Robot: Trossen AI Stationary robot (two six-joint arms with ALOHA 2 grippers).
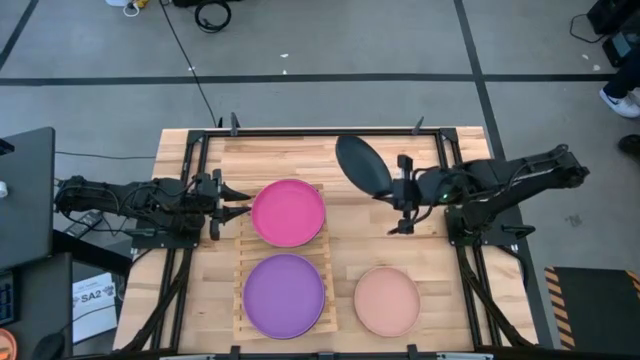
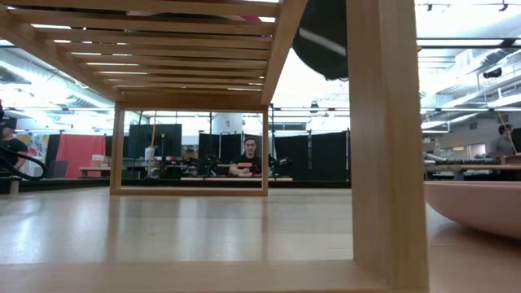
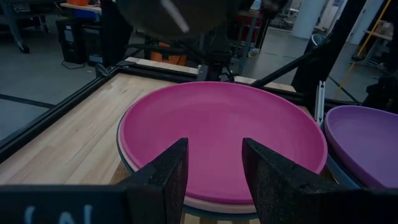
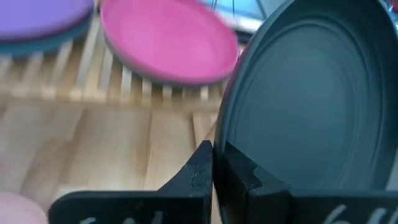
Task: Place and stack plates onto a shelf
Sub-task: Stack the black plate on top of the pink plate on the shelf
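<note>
Pinching the dark grey plate's [image 1: 362, 165] rim, right gripper [image 1: 397, 195] hangs beside the shelf [image 1: 241, 245]; left gripper [image 1: 238, 201] gapes.

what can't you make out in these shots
- Low view: shelf post fills the front; dark grey plate is cut off by it and the top edge.
- Left wrist view: plates under the magenta plate show only as edges.
- Right wrist view: salmon plate cut off at the corner.

1. The high camera looked straight down on the whole surface [image 1: 200, 150].
2. The low camera sat at surface height, looking level under the shelf [image 2: 383, 146].
3. The left wrist camera looked closely at the pink plate [image 3: 217, 137], the right one at the dark grey plate.
</note>
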